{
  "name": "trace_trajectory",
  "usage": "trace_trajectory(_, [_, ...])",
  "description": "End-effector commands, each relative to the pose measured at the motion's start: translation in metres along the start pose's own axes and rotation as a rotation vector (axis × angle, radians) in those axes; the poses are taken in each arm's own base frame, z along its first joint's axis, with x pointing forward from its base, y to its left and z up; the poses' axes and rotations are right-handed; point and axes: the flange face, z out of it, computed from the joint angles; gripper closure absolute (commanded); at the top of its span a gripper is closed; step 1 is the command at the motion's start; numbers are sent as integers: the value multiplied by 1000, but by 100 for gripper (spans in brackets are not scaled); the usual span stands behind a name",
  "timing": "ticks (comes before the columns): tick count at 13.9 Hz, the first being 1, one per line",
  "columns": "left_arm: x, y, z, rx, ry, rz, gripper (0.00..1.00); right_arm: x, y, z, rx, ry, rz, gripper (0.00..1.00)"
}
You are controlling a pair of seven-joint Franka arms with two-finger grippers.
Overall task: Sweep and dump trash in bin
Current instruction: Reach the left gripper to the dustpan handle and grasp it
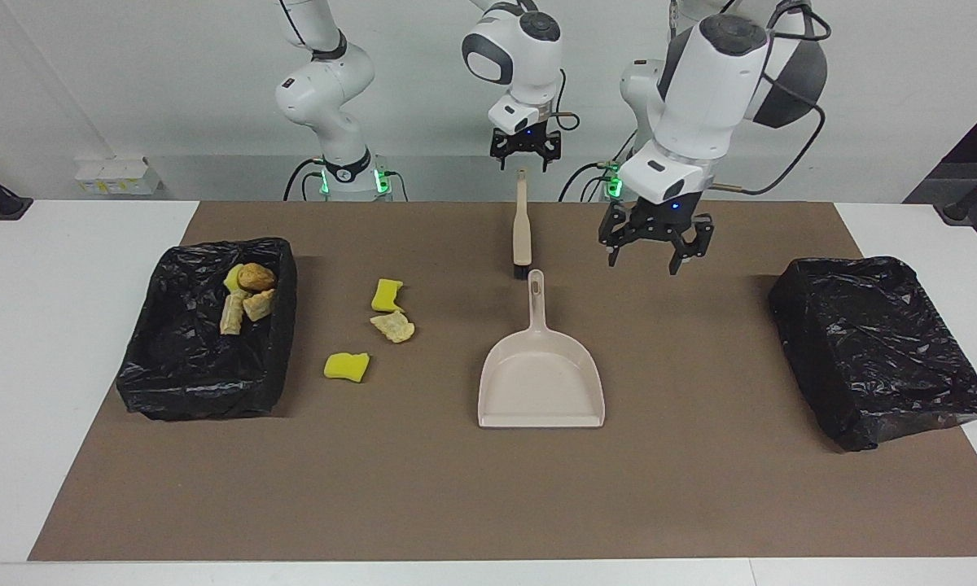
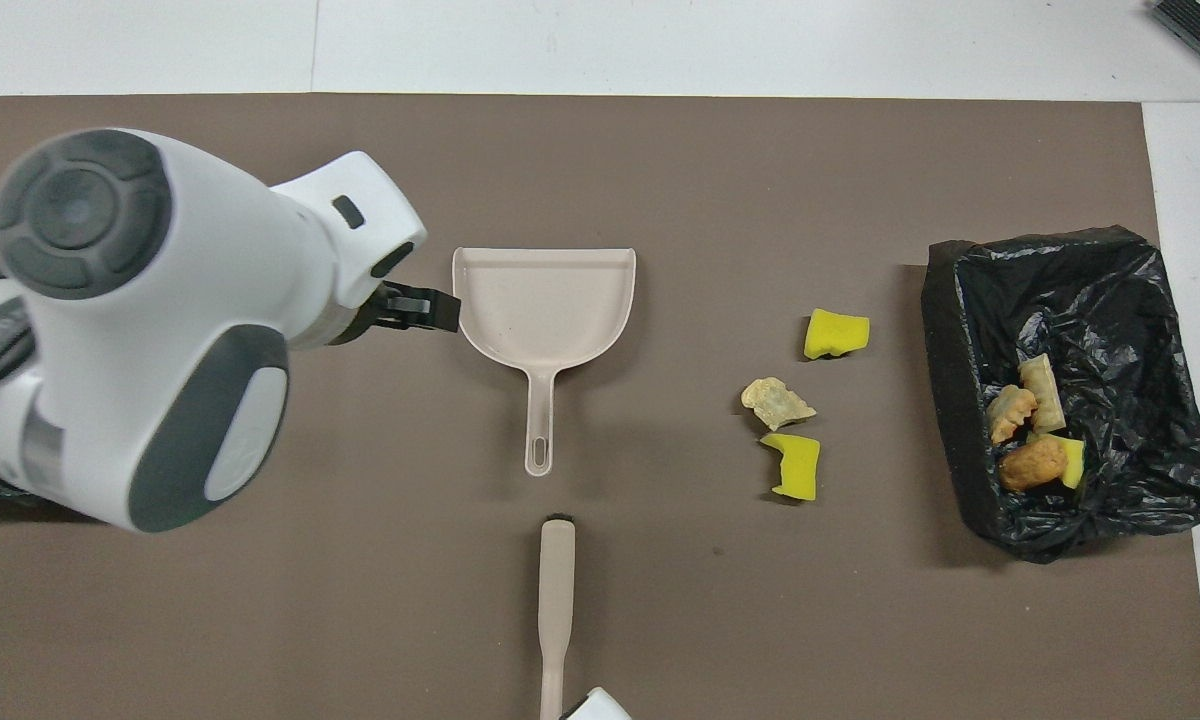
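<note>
Three pieces of trash lie on the brown mat: a yellow sponge chunk (image 1: 387, 295) (image 2: 793, 465), a bread scrap (image 1: 393, 326) (image 2: 777, 402) and a second yellow chunk (image 1: 347, 366) (image 2: 837, 333). Several more scraps (image 1: 248, 297) (image 2: 1032, 430) lie in the black-lined bin (image 1: 171, 382) (image 2: 1110, 290) at the right arm's end. The beige dustpan (image 1: 541, 382) (image 2: 545, 300) lies flat mid-mat, its handle toward the robots. The beige brush (image 1: 522, 232) (image 2: 556, 590) lies nearer the robots, in line with that handle. My right gripper (image 1: 525, 163) hangs open above the brush's handle end. My left gripper (image 1: 658, 256) hovers open beside the dustpan.
A second bin wrapped in a black bag (image 1: 875, 350) (image 2: 40, 300) stands at the left arm's end; in the overhead view the left arm hides part of it. White table (image 1: 65, 325) borders the mat at both ends.
</note>
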Motion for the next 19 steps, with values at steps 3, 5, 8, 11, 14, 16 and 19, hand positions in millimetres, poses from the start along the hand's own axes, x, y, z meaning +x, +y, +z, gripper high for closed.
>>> trace_trajectory(3, [-39,65,94,-4,-9,-44,0,-2,-2,50,14,-12,36,0])
trace_trajectory(5, [-55,68,120,11,-49,-39,0,1,-1,57,9,-15,41,3])
trace_trajectory(8, [-78,80,151,15,-63,-33,0,2,0,66,-5,-23,42,6])
trace_trajectory(11, [-85,90,166,2,-43,-11,0,3,0,68,-8,-25,43,7])
trace_trajectory(14, [-85,95,174,-4,-34,12,0,6,2,69,-10,-26,46,7])
trace_trajectory(16, [-89,97,176,0,-44,20,11,6,2,69,-10,-27,45,8])
trace_trajectory(19, [-96,109,176,-3,-44,43,25,6,2,70,-11,-27,42,11])
